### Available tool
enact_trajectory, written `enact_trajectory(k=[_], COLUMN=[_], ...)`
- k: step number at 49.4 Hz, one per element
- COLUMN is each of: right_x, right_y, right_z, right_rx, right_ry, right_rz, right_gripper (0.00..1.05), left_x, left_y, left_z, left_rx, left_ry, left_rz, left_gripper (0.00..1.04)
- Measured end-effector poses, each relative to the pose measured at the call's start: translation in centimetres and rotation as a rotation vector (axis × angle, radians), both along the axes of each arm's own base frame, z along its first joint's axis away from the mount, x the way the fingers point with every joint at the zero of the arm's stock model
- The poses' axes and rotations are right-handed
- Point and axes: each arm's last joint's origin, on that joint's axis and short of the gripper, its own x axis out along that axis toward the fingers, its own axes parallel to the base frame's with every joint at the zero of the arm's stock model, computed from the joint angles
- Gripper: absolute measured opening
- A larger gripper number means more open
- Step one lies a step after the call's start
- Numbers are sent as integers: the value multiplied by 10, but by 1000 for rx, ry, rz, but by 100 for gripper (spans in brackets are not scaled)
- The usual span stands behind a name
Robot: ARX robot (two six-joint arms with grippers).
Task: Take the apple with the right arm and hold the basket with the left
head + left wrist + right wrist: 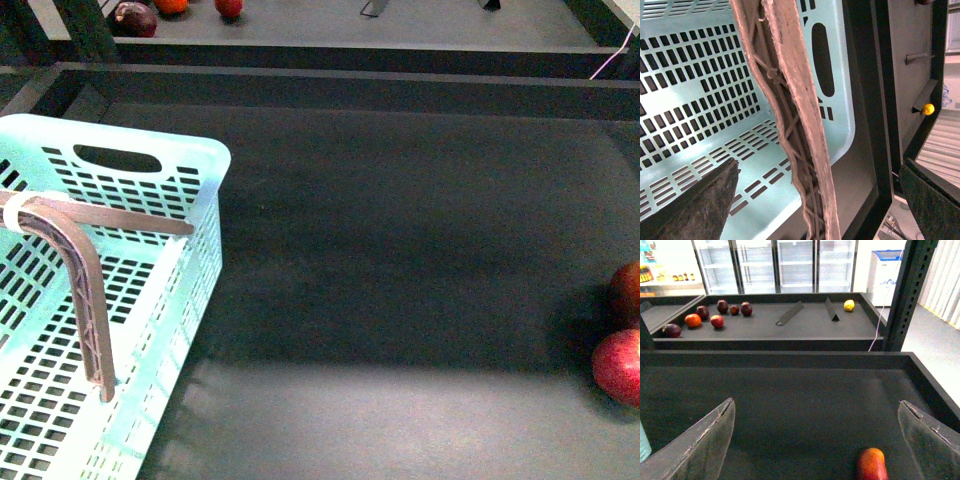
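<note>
Both sets of jaws stand wide apart: the right gripper (816, 404) empty, the left gripper (817, 165) over the basket (842, 117). The apple (871, 464) sits on the tabletop (400, 250), well right of the basket; firm, smooth, likely slippery, so grip across its widest middle.

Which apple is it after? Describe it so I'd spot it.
On the dark table, go to the right edge, opposite the turquoise basket. Two apples sit there close together. It is the nearer, brighter red apple, not the darker apple behind it.
</note>
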Motion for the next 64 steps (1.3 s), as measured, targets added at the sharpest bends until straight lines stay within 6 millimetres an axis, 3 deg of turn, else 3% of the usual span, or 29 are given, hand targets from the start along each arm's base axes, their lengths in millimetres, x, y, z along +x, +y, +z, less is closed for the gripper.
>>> enact_trajectory(k=[12, 23, 35, 48, 64], right_x=[0, 0, 0, 0, 0], right_y=[0, 0, 0, 0, 0], right_z=[0, 0, 0, 0, 0], right_rx=[0, 0, 0, 0, 0], right_ry=[0, 0, 0, 0, 0], right_rz=[0, 0, 0, 0, 0], right_gripper=[96, 96, 96, 96, 96], left_x=[18, 21, 24, 32, 28], left_y=[2, 5, 9, 9, 3], left_z=[-23, -26, -33, -23, -14], left_rx=[-27, -40, -45, -69, -94], left_ry=[68, 67, 98, 79, 82], left_rz=[34, 36, 53, 70, 67], left_gripper=[98, 97, 54, 10, 7])
